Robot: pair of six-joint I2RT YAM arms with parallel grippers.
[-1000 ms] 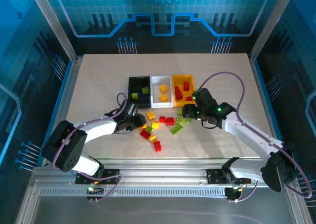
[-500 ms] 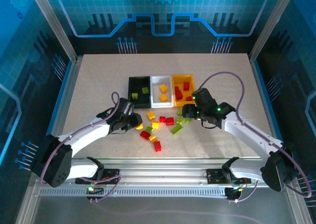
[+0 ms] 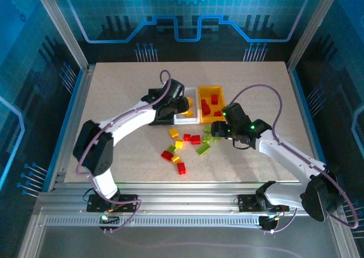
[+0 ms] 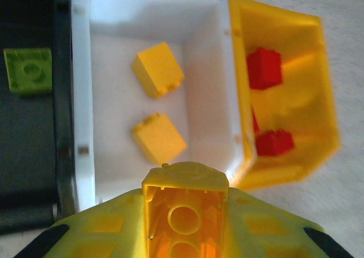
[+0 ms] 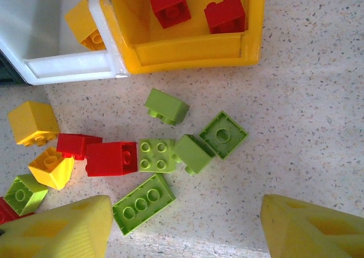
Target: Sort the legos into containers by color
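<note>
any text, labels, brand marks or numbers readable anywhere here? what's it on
None readable.
green brick: stud marks, if any, too blurred to read.
yellow brick held at the white bin: underside plain.
black bin, yellow-orange bin, white bin: no labels.
back wall: gear and circuit graphics, no words.

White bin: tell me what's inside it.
Two yellow bricks lie apart on the floor of the white bin. The left gripper, shut on a third yellow brick, covers the bin's near edge, so anything lying under there is hidden.
</note>
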